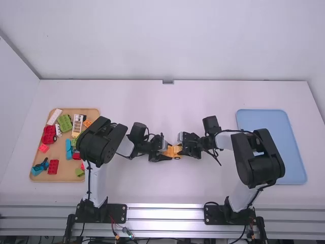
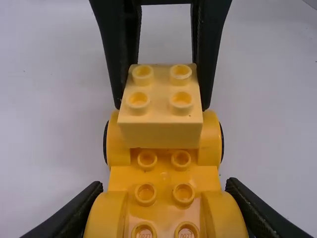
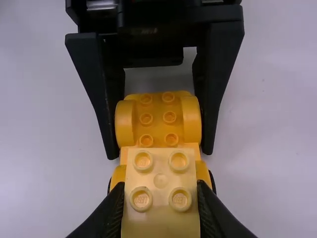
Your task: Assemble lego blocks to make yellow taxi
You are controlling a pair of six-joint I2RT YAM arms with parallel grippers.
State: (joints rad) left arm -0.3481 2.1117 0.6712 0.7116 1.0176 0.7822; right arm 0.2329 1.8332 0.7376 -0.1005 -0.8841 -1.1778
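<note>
Yellow taxi (image 2: 165, 177), a wheeled base, lies mid-table between the grippers, the left gripper (image 1: 164, 152) clasping its near end by the sides. Beyond, the right gripper (image 1: 184, 149) pinches a paler yellow block (image 2: 161, 134) over the base's other end; whether it is pressed home I cannot tell. Well apart are a wooden tray (image 1: 61, 175) of mixed blocks, left, and a blue tray (image 1: 251, 119), right.

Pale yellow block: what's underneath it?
The pale yellow block is over one end of the wheeled base. Base studs show beyond it; whatever is directly beneath is covered, so whether it's seated can't be told.
</note>
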